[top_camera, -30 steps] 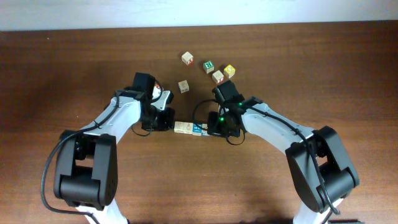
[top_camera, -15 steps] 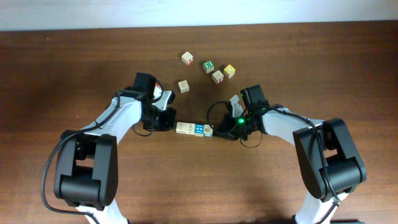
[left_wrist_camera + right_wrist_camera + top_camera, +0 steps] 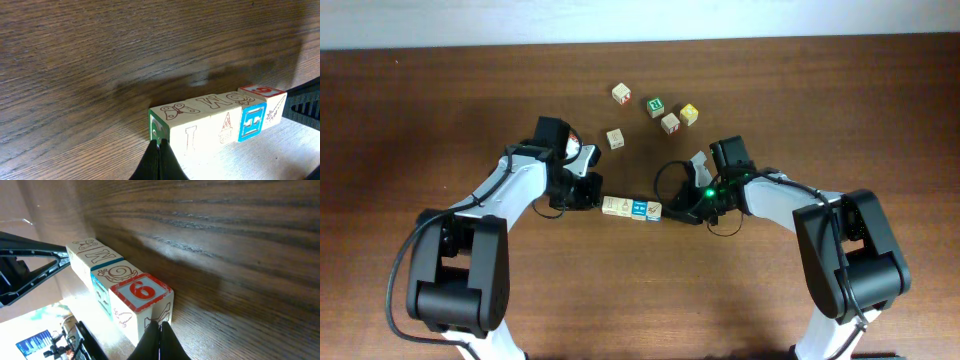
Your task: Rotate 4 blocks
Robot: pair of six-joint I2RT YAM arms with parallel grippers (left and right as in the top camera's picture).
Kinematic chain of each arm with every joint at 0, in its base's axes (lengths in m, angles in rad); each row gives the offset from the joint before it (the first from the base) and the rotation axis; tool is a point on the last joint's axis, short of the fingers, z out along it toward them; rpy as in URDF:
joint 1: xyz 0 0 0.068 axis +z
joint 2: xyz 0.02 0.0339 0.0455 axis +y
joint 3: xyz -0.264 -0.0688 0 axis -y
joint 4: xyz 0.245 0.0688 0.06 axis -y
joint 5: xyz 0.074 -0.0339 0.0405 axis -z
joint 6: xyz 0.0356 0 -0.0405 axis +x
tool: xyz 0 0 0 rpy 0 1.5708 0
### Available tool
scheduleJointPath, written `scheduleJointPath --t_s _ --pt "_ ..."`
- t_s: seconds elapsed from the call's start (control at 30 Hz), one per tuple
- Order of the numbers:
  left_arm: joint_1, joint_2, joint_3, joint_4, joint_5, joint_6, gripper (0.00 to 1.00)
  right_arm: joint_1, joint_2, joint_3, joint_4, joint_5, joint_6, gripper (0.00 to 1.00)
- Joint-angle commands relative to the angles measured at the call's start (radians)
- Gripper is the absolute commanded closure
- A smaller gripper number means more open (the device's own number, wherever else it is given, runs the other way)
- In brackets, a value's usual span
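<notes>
Overhead: my left claw [image 3: 597, 199] and right claw [image 3: 669, 210], both pressed together, flank the row of four blocks [image 3: 631, 208] lying between them.

Left wrist: my tips sit at the row's green end.

Right wrist: my tips sit at its red-six end.

I judge the rotation is under way, and the next move calls for opposite sideways nudges.

Two white-shelled arms [image 3: 517, 186], black joints, black cables, green light [image 3: 708, 192].

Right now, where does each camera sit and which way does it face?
Overhead: above the table, looking straight down; both arms and the row of blocks show.
Left wrist: low at one end of the row, looking along it; its shut left gripper shows.
Right wrist: low at the opposite end, facing back; its shut right gripper shows.
Shared: both wrist views show the same row.
</notes>
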Motion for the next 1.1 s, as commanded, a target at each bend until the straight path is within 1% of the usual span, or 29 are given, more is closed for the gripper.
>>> scheduleJointPath --t_s 0.0,0.07,0.1,0.17,0.6,0.73,0.83,1.0,1.07 --pt "-0.006 0.003 -0.008 0.005 0.028 0.013 1.00 0.014 0.005 -0.006 -0.013 0.027 0.036 0.96" --pt "-0.006 0.003 -0.008 0.005 0.028 0.013 1.00 0.014 0.005 -0.006 -0.011 0.026 0.035 0.96" --pt "-0.006 0.003 -0.008 0.005 0.028 0.013 1.00 0.014 0.005 -0.006 0.013 -0.010 0.006 0.96" --pt "-0.006 0.003 -0.008 0.005 0.028 0.013 1.00 0.021 0.005 -0.006 0.038 -0.034 0.005 0.96" --pt "-0.006 0.003 -0.008 0.002 0.028 0.013 1.00 0.067 -0.155 -0.003 0.040 -0.022 0.002 0.96" --pt "-0.006 0.003 -0.008 0.001 0.028 0.013 1.00 0.113 -0.158 0.023 0.041 -0.011 0.003 0.96" --pt "-0.006 0.003 -0.008 0.001 0.028 0.013 1.00 0.122 -0.158 0.027 0.040 0.015 0.009 0.96" --pt "-0.006 0.003 -0.008 0.001 0.039 0.013 1.00 0.205 -0.158 0.100 -0.013 0.159 0.005 0.96" --pt "-0.006 0.003 -0.008 0.001 0.039 0.013 1.00 0.228 -0.158 0.123 -0.022 0.187 0.005 0.96"
